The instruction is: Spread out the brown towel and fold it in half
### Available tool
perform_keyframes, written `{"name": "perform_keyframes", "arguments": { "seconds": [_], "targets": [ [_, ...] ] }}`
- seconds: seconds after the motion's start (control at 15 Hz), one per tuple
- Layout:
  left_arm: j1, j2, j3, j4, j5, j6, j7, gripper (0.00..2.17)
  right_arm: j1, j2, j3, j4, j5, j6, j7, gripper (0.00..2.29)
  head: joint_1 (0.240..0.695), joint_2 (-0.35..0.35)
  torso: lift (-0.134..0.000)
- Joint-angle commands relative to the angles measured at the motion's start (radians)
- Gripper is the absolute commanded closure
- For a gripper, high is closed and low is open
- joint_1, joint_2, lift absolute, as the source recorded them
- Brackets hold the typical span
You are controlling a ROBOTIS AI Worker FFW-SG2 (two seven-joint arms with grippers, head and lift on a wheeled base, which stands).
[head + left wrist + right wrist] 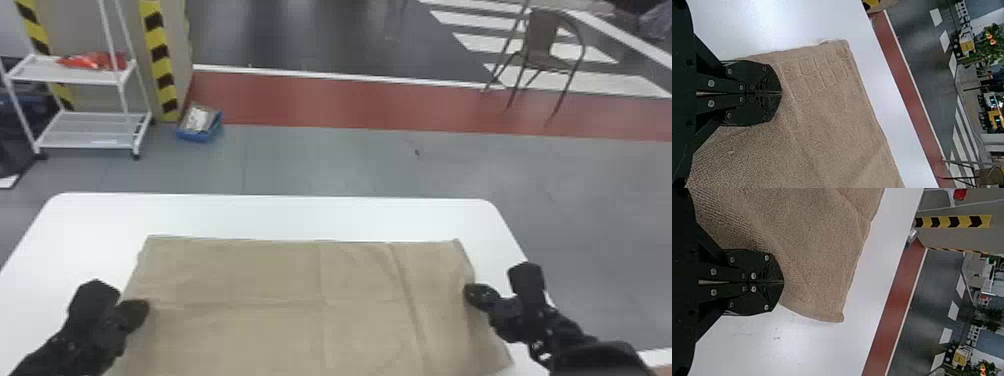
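The brown towel point(280, 310) lies spread on the white table, with light creases and a ridge toward its right side. My left gripper point(136, 314) is over the towel's left edge; in the left wrist view, this gripper point(781, 93) is shut, fingers together, and the towel point(828, 117) extends beyond the tips to a corner. On the opposite edge is my right gripper point(475, 295). The right wrist view has the shut gripper point(782, 282) at the border of the towel point(809, 266). No cloth can be made out between either pair of fingers.
Bare white table point(270, 215) borders the towel at the back and sides, its rounded far corners in view. On the floor beyond stand a white shelf cart point(90, 130), a blue bin point(200, 134) and a chair point(542, 45).
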Motion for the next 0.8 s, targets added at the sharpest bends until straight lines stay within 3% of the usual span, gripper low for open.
{"name": "perform_keyframes", "arguments": {
  "seconds": [0.0,0.73],
  "targets": [
    [-0.013,-0.003,-0.004,0.014,-0.007,0.000,0.006,1.89,-0.009,0.000,0.000,0.000,0.002,0.009,0.000,1.83,0.695,-0.184,0.000],
    [-0.044,-0.004,0.005,0.062,-0.018,-0.018,0.022,1.89,-0.060,0.009,0.029,0.040,0.034,0.052,-0.015,1.83,0.695,-0.164,0.000]
  ]
}}
